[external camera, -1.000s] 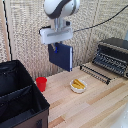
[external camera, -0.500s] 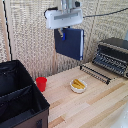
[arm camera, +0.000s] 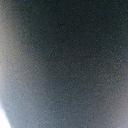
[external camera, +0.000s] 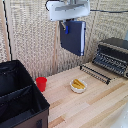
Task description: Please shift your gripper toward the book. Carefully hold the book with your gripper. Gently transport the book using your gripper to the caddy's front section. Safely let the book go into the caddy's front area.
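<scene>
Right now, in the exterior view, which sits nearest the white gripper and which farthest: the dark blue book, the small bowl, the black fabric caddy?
1. Dark blue book, hanging from the white gripper.
2. Small bowl, on the table below.
3. Black fabric caddy, low at the view's left.

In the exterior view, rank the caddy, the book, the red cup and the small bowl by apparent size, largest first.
1. the caddy, though nearest the camera and cut off by the frame
2. the book, hanging from the gripper
3. the red cup and the small bowl: too alike to rank
</scene>
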